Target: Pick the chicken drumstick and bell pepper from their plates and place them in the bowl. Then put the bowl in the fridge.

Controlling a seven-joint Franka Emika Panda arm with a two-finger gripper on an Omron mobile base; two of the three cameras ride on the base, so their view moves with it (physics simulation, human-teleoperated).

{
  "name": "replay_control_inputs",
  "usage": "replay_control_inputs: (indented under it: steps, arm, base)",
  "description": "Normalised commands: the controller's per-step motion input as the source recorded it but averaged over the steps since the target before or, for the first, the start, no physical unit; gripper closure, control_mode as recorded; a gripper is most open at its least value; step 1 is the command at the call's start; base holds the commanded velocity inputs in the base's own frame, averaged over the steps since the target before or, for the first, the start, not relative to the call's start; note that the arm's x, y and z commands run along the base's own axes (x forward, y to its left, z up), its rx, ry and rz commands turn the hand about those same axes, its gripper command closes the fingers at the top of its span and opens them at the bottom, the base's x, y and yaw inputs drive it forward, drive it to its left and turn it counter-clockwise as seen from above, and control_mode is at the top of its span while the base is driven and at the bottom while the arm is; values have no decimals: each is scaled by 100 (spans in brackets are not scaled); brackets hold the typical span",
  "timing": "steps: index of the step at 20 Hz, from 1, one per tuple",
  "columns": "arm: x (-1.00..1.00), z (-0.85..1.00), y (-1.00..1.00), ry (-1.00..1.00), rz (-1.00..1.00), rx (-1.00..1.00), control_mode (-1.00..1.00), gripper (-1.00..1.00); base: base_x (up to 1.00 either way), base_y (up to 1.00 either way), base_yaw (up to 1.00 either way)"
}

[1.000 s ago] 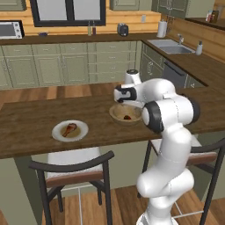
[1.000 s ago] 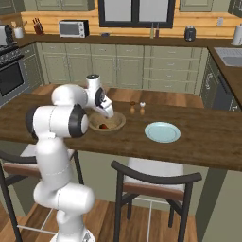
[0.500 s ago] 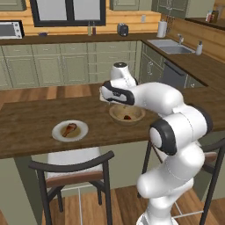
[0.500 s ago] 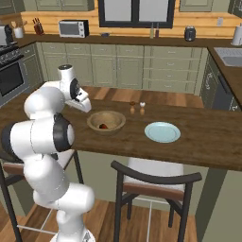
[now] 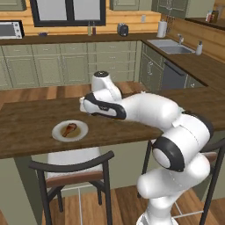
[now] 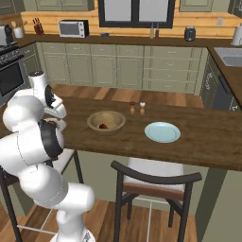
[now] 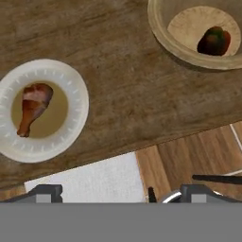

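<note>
Now the arm has swung away from the bowl (image 7: 196, 33), where the bell pepper (image 7: 214, 41) lies, toward the white plate (image 7: 71, 94) with the chicken drumstick (image 7: 33, 108). The gripper (image 7: 120, 191) stays spread wide, empty, above the worktop (image 7: 118, 94) edge.

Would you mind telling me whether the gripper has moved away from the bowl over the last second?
Yes. In the left base view the gripper has swung left along the counter, off the bowl toward the white plate.
</note>
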Motion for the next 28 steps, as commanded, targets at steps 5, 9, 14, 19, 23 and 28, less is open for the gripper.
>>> replay_control_inputs:
  steps: [5,9,14,19,23,28]
  arm:
    - [22,-18,100,16,1,0,-100,-100]
    - [16,-47,72,19,0,0,-100,-100]
    - [33,-50,50,9,0,0,-100,-100]
    - [53,-45,17,0,0,-1,-100,-100]
    - [73,-41,27,0,0,0,-100,-100]
    - [51,-35,36,0,0,0,-100,-100]
  base:
    - [0,0,0]
    - [0,0,0]
    - [0,0,0]
    - [0,0,0]
    - [0,0,0]
    - [0,0,0]
